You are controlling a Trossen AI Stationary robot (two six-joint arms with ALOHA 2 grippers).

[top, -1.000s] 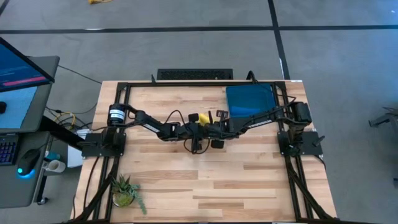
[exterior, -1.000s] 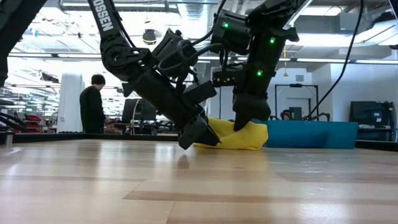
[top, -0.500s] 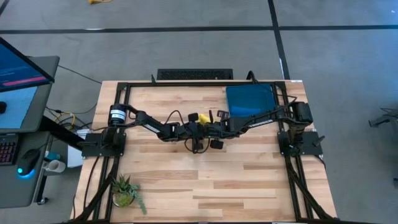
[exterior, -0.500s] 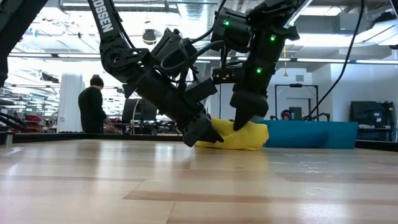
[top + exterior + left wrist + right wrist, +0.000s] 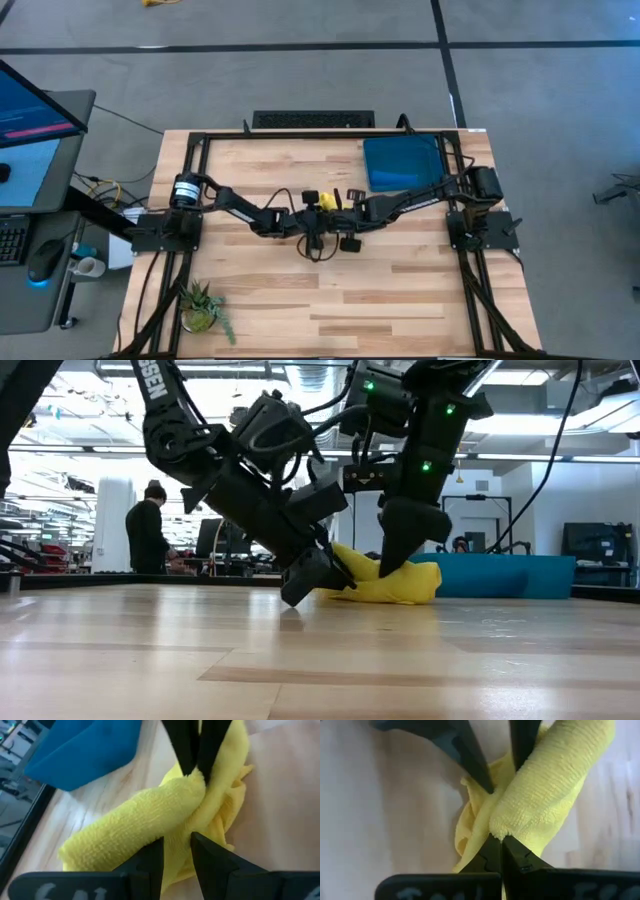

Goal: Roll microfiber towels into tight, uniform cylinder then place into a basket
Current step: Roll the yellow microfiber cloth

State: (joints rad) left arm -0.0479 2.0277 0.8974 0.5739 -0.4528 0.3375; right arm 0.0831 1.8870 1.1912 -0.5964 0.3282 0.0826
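Yellow towel (image 5: 322, 201) lies near the middle of the table (image 5: 400, 290), partly rolled into a loose cylinder, with a crumpled tail of cloth still hanging off one side of the roll. Both arms meet over it: the left gripper (image 5: 176, 851) comes in from the left with its jaws a little apart, straddling the bunched cloth at the base of the roll, while the right gripper (image 5: 496, 854) reaches in from the right with its jaws pressed together, pinching a thin edge of the towel at the end of the roll. In the low view the roll (image 5: 385, 582) rests on the table between the two grippers, its long axis running aslant, across the line of the arms. The basket (image 5: 403, 161) sits at the back of the table, right of centre, close to the towel and on the right arm's side, so the right arm looks the better placed for carrying the roll there. The roll seems too loose and uneven as yet, and tightening probably comes first. No blue towel can be made out.
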